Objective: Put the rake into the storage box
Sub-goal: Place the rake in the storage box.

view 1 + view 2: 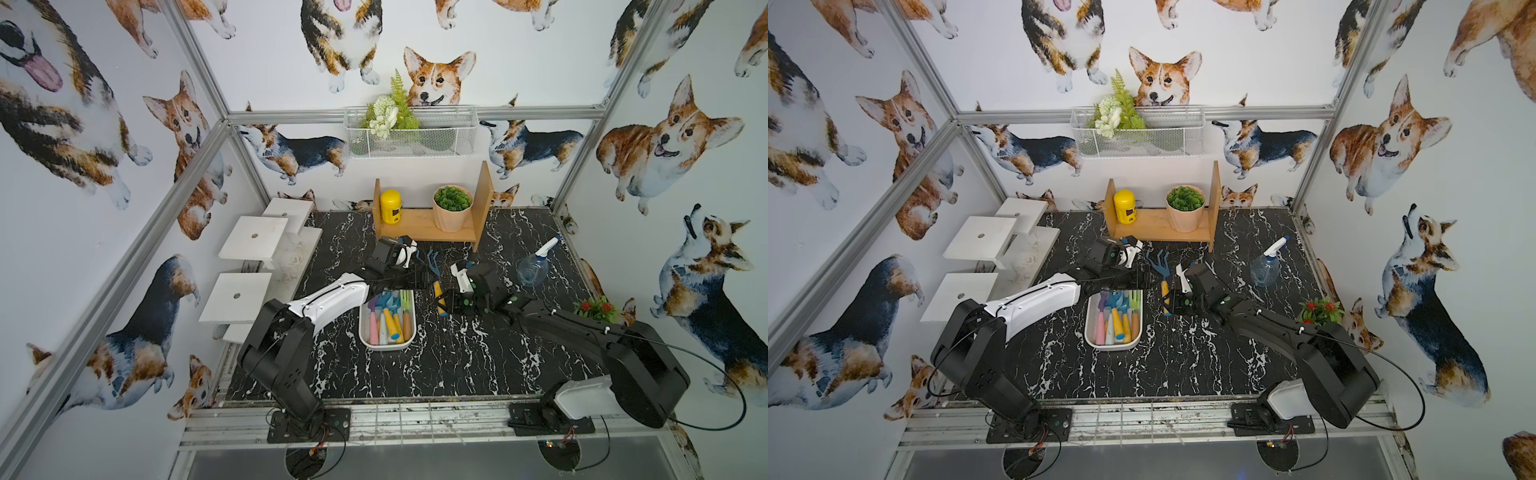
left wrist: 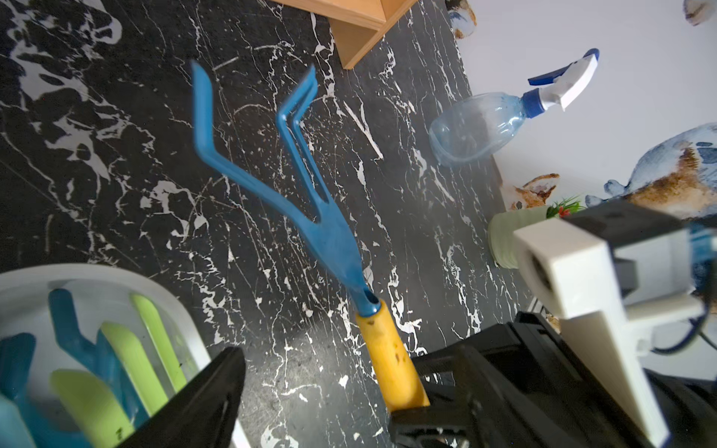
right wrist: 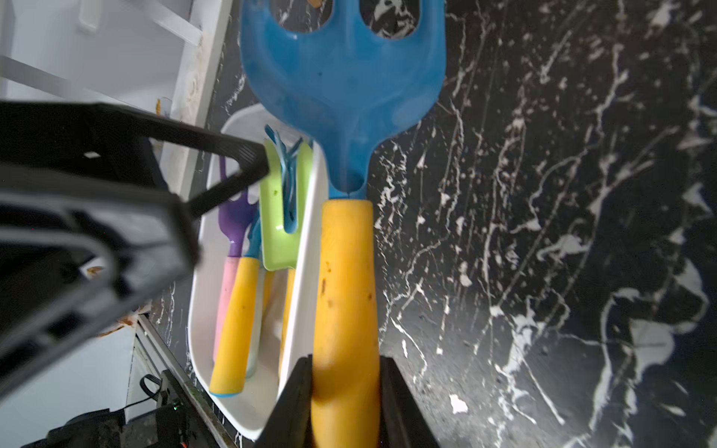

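Nearest the arm bases, the shallow white plastic storage box (image 1: 386,348) sits on the black marble-patterned worktop (image 1: 457,365), already crowded with pastel garden tools (image 1: 388,324). Just at its 3 o'clock, the right claw (image 3: 345,372) is pinching the yellow handle of the blue three-pronged plastic rake (image 2: 329,232), jaws tight on both sides. The rake is outside the box, alongside its wall, prongs pointing to 12 o'clock. It's clear of the worktop. Beyond, over the box's far end, the left claw (image 1: 1142,278) hangs spread, holding nothing. This looks like the handover step. The next move calls for a pass to that left claw, which closes on the rake before the right claw lets go.
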### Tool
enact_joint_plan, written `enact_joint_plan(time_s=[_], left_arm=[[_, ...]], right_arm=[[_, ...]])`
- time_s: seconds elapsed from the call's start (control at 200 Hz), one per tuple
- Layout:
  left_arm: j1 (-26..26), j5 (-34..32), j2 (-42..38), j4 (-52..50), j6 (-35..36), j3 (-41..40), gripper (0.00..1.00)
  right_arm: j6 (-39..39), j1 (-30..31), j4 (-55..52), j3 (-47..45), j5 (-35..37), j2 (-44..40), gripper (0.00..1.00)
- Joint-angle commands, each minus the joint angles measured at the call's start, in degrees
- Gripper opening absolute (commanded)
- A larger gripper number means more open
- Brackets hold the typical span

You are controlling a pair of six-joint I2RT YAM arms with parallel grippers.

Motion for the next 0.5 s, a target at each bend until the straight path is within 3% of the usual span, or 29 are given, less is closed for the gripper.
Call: enact_joint_plan(time_s=[0.0, 0.12, 0.25, 0.285, 0.43, 0.451, 0.496], left_arm=[[0.0, 0.7, 0.6, 1.4, 0.8, 0.5, 0.86], [-0.1, 0.3, 2.3, 2.4, 0.3, 0.6, 0.82], [0.0, 0.6, 3.7, 3.6, -0.9, 1.4, 0.66], [-0.1, 0.5, 3.9, 3.7, -1.0, 1.4, 0.58], [0.0, -0.4, 3.5, 2.1, -0.1, 1.0, 0.04], [-0.1, -0.6, 3.2, 1.5, 0.2, 0.8, 0.00], [0.0, -1.3, 2.5, 0.3, 1.0, 0.3, 0.00]], right_arm=[[0.0, 1.0, 3.1, 2.2, -1.3, 1.0, 0.07], [-0.3, 2.3, 4.3, 3.1, -1.7, 1.0, 0.08], [-1.3, 3.2, 4.3, 4.1, -1.5, 1.4, 0.08], [-1.5, 3.3, 4.1, 4.3, -1.5, 1.3, 0.08], [-1.8, 3.3, 3.6, 4.2, -0.8, 1.2, 0.09], [-1.8, 3.3, 3.6, 4.2, -0.8, 1.1, 0.09], [-2.0, 3.3, 3.4, 4.2, -0.5, 1.2, 0.09]])
